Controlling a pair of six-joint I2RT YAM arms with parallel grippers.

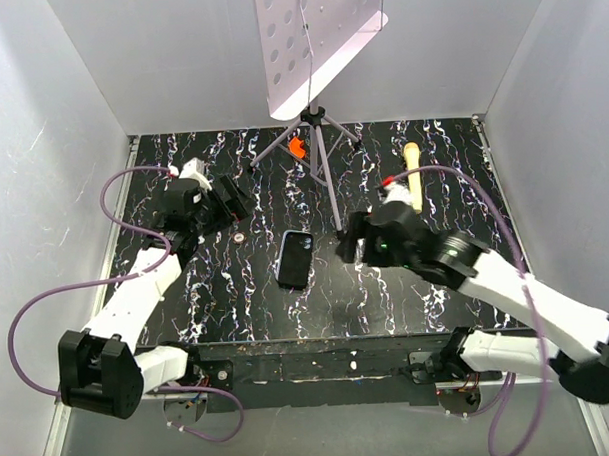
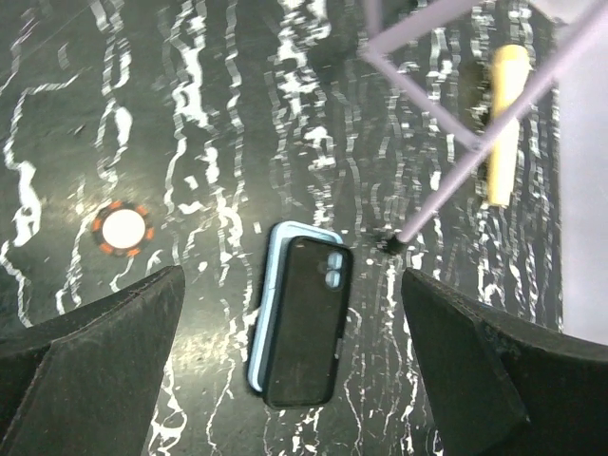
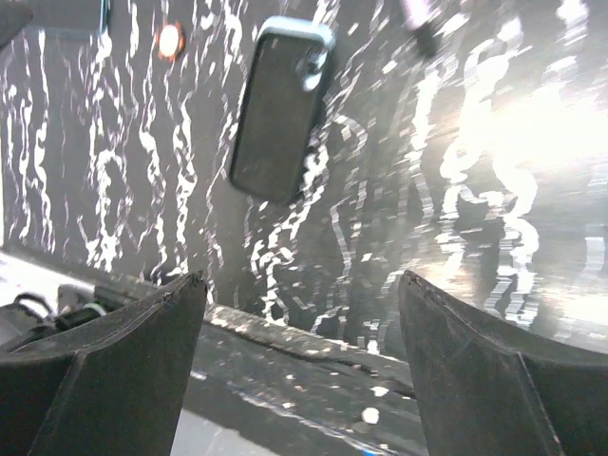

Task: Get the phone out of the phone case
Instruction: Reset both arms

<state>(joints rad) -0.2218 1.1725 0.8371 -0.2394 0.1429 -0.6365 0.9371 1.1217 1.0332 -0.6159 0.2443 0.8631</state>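
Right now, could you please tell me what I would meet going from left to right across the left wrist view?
First a small round orange-rimmed white token → slim light blue phone, lying under the thin dark phone case → black tripod foot → yellow cylindrical handle.

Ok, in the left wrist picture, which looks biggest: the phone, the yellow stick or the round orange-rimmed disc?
1. phone, biggest.
2. yellow stick, about as long as the phone but thinner. It lies farther from the camera, so its real size is unsure.
3. round disc, clearly smallest.
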